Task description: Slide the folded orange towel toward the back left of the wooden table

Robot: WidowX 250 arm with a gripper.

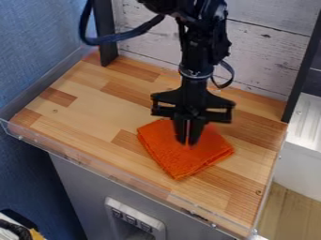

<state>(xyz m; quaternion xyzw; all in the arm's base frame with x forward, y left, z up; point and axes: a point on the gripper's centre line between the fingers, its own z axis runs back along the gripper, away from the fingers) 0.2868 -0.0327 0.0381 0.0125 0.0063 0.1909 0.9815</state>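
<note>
Seen from where I'm standing, with twelve o'clock toward the planked back wall [263, 51], the orange cloth [175, 161] lies folded into a thick square, flat on the wooden counter [94, 115], out toward four o'clock from its middle. It looks light and soft, the sort of nubbly fabric that should grip well rather than slip, and nothing about it seems fragile. I'd expect it to sag as it came up, and a shallow pinch might lift just the top layer. To keep the folds together, I'd take a deep bite through all the layers, well in from an edge.

Above it hangs the black gripper [187, 142], pointing down, its fingers drawn close together with only a sliver between them. Their tips are over the middle of the cloth, a touch toward one o'clock; I can't tell whether they nip any fabric. From those tips, one corner points to six o'clock and another to just past three.

Farther out, a clear lip [81, 160] runs along the counter's near side from nine round to five, and a dark post [105, 35] stands at eleven.
</note>
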